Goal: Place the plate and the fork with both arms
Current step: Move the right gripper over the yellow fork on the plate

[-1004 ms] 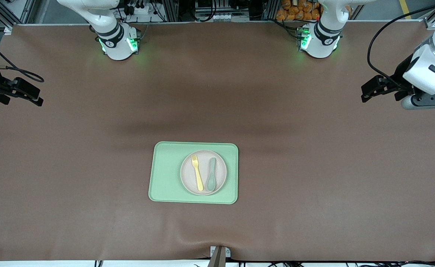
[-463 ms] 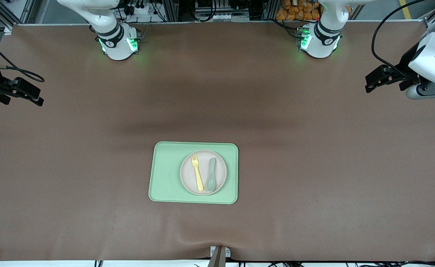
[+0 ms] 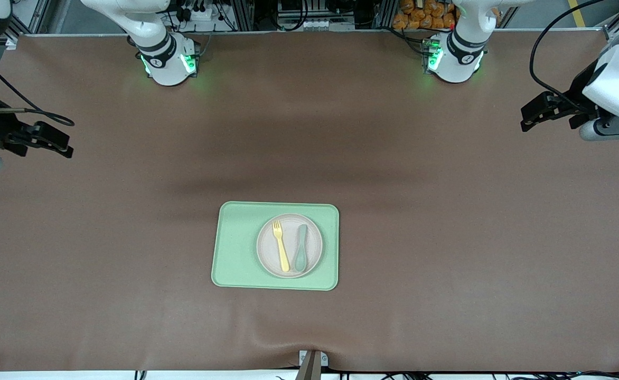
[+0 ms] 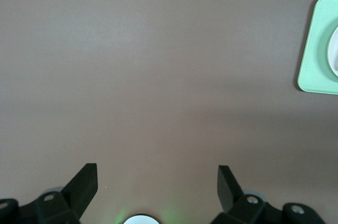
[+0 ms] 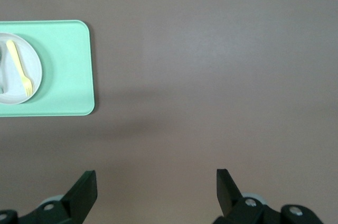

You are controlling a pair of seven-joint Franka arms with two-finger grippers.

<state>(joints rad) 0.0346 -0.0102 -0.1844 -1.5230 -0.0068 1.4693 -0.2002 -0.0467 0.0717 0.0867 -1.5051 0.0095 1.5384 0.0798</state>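
The pale beige-pink plate [image 3: 289,232] sits on a light-green tray [image 3: 235,248] near the table's middle. The yellow fork [image 3: 280,253] lies on the plate beside a grey-green spoon [image 3: 301,255]. My left gripper [image 3: 526,120] is open and empty over the brown table at the left arm's end. My right gripper [image 3: 66,148] is open and empty over the table at the right arm's end. The right wrist view shows its open gripper [image 5: 157,176], the tray [image 5: 63,76], the plate [image 5: 37,71] and the fork [image 5: 20,68]. The left wrist view shows its open gripper [image 4: 157,174] and the tray's corner [image 4: 317,49].
The brown mat [image 3: 447,237] covers the whole table. The two arm bases [image 3: 169,60] with green lights stand along the table's edge farthest from the front camera. A small bracket [image 3: 312,361] sits at the edge nearest the front camera.
My left gripper has drawn back toward the arms' edge of the table, then held still. My right gripper has shifted a little toward the table's middle. Plate, fork and tray have not moved.
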